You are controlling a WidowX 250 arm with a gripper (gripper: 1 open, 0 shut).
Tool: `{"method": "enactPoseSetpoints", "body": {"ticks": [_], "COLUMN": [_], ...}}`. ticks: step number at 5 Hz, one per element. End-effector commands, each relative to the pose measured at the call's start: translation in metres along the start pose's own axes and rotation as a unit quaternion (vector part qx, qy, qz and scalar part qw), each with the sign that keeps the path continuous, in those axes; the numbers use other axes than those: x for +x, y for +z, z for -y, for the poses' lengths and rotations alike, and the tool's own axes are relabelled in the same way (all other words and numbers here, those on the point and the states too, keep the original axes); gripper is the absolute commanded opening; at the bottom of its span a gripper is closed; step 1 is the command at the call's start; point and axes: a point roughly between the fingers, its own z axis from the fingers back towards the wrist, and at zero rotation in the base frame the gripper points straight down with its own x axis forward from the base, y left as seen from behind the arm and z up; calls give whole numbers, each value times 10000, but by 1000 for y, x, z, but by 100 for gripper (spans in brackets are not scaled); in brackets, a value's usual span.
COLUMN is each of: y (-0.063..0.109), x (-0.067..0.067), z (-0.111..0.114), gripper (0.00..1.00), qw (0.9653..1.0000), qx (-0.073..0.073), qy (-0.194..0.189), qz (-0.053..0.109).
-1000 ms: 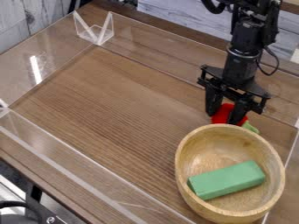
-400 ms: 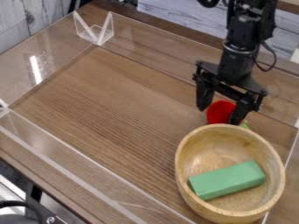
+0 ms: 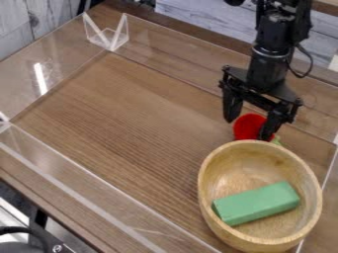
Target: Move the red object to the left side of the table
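Camera view showed the black gripper [image 3: 255, 113] with fingers spread wide around the small round red object [image 3: 248, 126], beside the round wooden bowl [image 3: 224, 168] on the brown wood-grain table [image 3: 119, 119].

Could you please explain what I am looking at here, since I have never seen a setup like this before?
This is a single view from a camera set above and in front of a table, a brown wood-grain top fenced by low clear plastic walls. The black machine at the upper right is a robot arm. At its lower end is its hand, two fingers pointing straight down that can pinch things. Right now the fingers stand spread apart on either side of a small red object, a round toy fruit with a bit of green leaf, which rests on the table. The hand is not squeezing it, so nothing is held. In the near right corner is a round wooden bowl with a green block lying inside. The job is to carry the red object over to the table's left side, and it is on the right.
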Motion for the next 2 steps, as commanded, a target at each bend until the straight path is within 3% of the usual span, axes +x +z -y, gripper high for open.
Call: {"method": "enactPoseSetpoints", "body": {"ticks": [1, 2], "y": [8, 4], "x": [9, 11], "z": [-4, -5], "gripper": [100, 0], "qw": [9997, 9998], "qx": [-14, -9], "qy": [33, 28], "qz": [223, 207]}}
